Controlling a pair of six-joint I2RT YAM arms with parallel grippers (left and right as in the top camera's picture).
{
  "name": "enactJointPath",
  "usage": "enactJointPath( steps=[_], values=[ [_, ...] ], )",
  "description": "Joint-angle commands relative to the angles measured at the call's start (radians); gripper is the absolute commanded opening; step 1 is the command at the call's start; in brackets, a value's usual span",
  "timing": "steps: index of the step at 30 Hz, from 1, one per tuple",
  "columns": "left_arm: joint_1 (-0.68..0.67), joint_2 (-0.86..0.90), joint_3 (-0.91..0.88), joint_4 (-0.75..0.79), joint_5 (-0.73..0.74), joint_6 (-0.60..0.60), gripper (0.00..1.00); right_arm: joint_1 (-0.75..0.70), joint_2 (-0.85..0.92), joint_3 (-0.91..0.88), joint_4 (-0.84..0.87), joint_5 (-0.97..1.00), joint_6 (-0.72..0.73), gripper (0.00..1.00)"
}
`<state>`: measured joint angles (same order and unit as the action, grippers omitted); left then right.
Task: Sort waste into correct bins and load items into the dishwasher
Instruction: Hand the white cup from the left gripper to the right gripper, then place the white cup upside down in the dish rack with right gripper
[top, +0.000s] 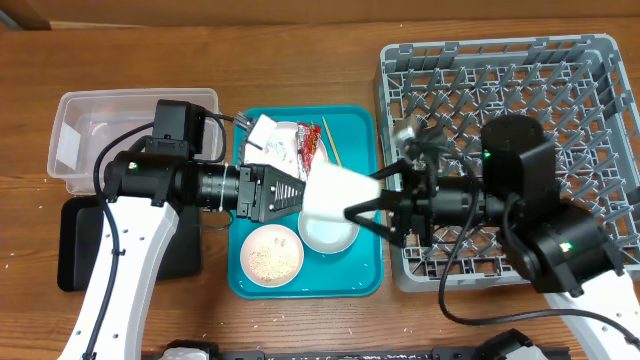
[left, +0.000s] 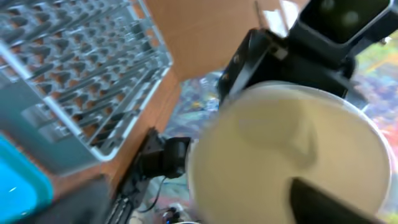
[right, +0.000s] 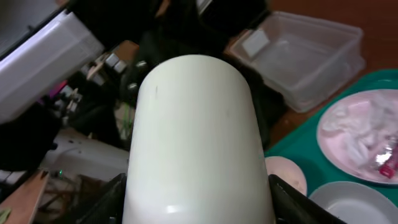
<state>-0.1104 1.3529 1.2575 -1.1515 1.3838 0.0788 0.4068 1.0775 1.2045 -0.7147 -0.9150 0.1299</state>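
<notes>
1. The smooth white cup (top: 335, 192), a plain cylinder, hangs on its side between both jaws.
2. My left jaws (top: 300, 190) are opening at its rim, with one dark finger (left: 336, 199) across the glossy inside.
3. My right jaws (top: 362, 197) spread wide along its sides; they grip it.
4. Beneath them is the teal tray (top: 355, 120) holding a round pale bowl (top: 328, 235). Behind the right jaws, the gridded grey rack (top: 560, 70) sits on the wooden desk (top: 300, 50).

Small white cup (top: 335, 193), tipped sideways, aloft above pale bowl (top: 330, 236), near grey dish rack (top: 500, 48).
</notes>
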Motion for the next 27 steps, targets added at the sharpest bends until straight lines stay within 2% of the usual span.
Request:
enactJointPath(
  steps=[1,3,5,9,11,14,20,25,27],
  values=[
    [-0.001,0.000,0.007,-0.004,-0.181,-0.039,1.00,-0.083,-0.057,0.020,-0.063,0.172,0.022,0.57],
    [-0.001,0.000,0.007,-0.013,-0.362,-0.105,1.00,-0.161,-0.086,0.020,-0.146,0.323,0.054,0.57],
    [-0.001,0.000,0.008,-0.021,-0.448,-0.127,1.00,-0.203,-0.098,0.020,-0.207,0.406,0.062,0.57],
    [-0.001,0.000,0.008,-0.023,-0.476,-0.127,1.00,-0.216,-0.080,0.020,-0.360,0.696,0.194,0.55],
    [-0.001,0.000,0.008,-0.023,-0.479,-0.127,1.00,-0.216,-0.009,0.020,-0.489,0.869,0.288,0.55],
    [-0.001,0.000,0.008,-0.026,-0.500,-0.127,1.00,-0.216,0.068,0.020,-0.531,0.948,0.294,0.61],
    [-0.001,0.000,0.008,-0.069,-0.575,-0.123,1.00,-0.224,0.230,0.020,-0.534,0.981,0.314,0.61],
    [-0.001,0.000,0.008,-0.079,-0.587,-0.123,1.00,-0.224,0.330,0.018,-0.632,0.981,0.324,0.62],
    [-0.001,0.000,0.008,-0.076,-0.587,-0.123,1.00,-0.224,0.359,0.018,-0.630,0.980,0.323,0.79]
  ],
)
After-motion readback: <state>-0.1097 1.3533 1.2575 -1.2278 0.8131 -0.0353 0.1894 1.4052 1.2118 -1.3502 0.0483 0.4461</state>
